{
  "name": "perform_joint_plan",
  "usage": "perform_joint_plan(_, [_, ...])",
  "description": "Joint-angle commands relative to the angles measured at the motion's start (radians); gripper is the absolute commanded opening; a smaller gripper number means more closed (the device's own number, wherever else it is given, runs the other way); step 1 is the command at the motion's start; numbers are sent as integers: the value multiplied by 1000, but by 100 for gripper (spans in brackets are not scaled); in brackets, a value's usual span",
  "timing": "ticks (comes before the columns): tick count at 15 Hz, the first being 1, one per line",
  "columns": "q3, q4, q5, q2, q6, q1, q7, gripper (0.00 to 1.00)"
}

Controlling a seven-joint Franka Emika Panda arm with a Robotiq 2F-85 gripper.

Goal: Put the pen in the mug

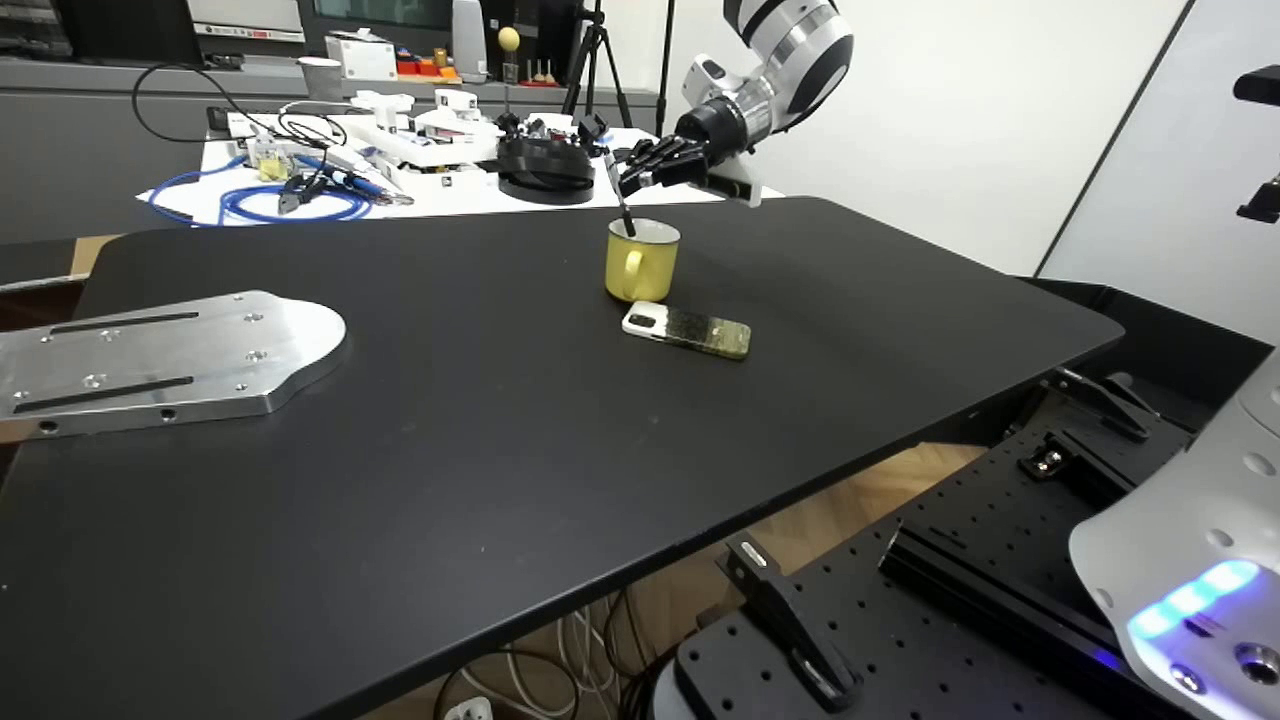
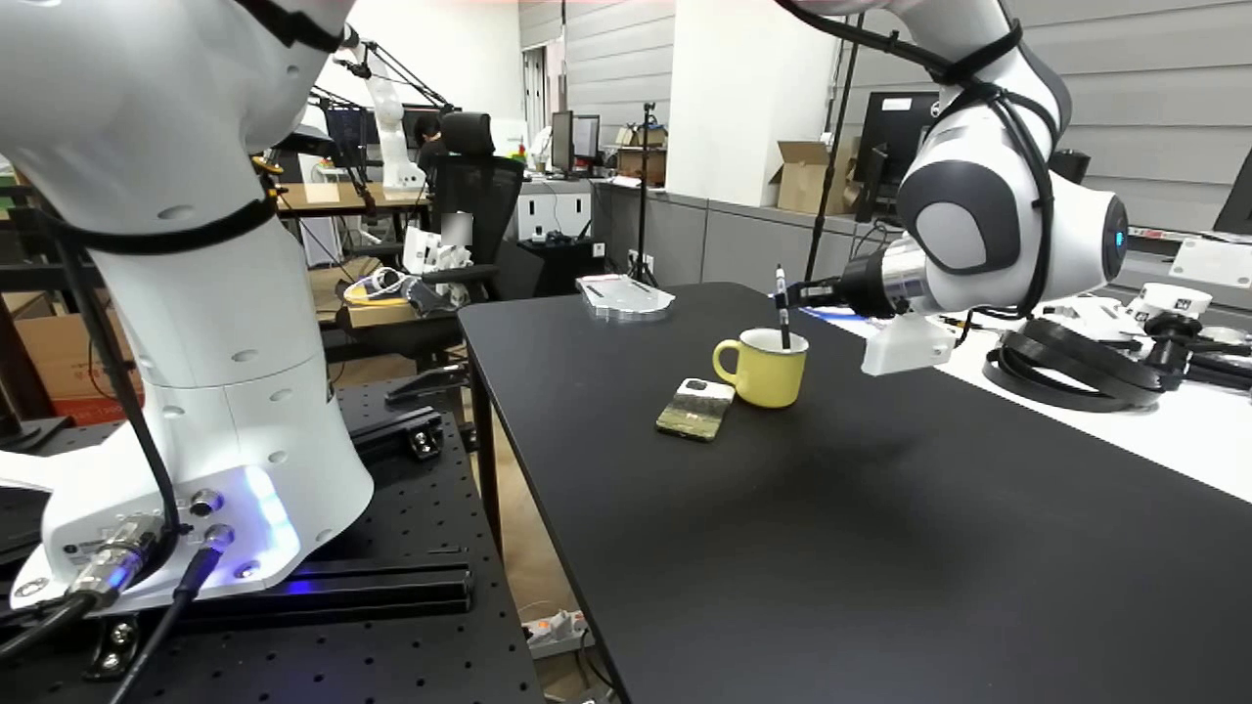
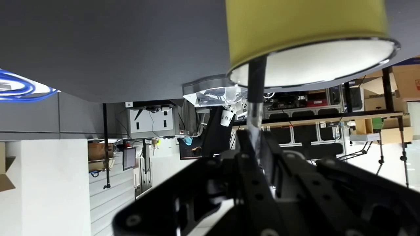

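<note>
Nearest the camera in an exterior view: the white base of the arm point(image 2: 220, 391), far left, off the table point(image 2: 880, 548). Working rightward: metal plate point(image 2: 626, 296) at the table's far end. Phone point(image 2: 696, 409) lying flat, its white end toward the mug point(image 2: 771, 376). Mug yellow, upright, just beside it, handle on the phone's side. Next the pen point(image 2: 783, 323), near upright from here, lower end below the mug's rim, the rest standing above. Tool point(image 3: 256, 137) comes in from the right and appears clamped on the pen, fingers point(image 3: 252, 175) drawn close on either side of the clear barrel.

Handling, by judgement: pen light, stiff, hardly fragile. Smooth barrel, likely to slip or swivel under a loose pinch. Dark lower section may give better grip, but that end belongs in the mug, so the upper barrel is the place to hold.

Poorly seen: whether phone and mug touch, cannot tell. Pen's lower end masked by the mug wall; no saying whether it has reached the bottom. Wrist view cuts off the mug's base, and the pen's upper part is lost between blurred fingers, so exact contact is uncertain.
</note>
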Motion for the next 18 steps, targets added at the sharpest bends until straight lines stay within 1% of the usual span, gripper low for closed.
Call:
perform_joint_plan(1, [-4,70,-8,21,-44,7,11,39])
perform_joint_plan(2, [-5,80,-11,14,-46,8,14,44])
perform_joint_plan(8, [-8,131,-15,-79,-69,16,26,85])
perform_joint_plan(10, [-10,130,-18,-116,-73,20,27,97])
perform_joint_plan(11, [-12,127,-20,-132,-74,22,27,100])
perform_joint_plan(13, [-15,114,-31,-161,-81,29,31,100])
perform_joint_plan(14, [-10,128,-6,-128,-68,23,8,100])
perform_joint_plan(18, [-10,124,-19,-145,-71,27,14,100])
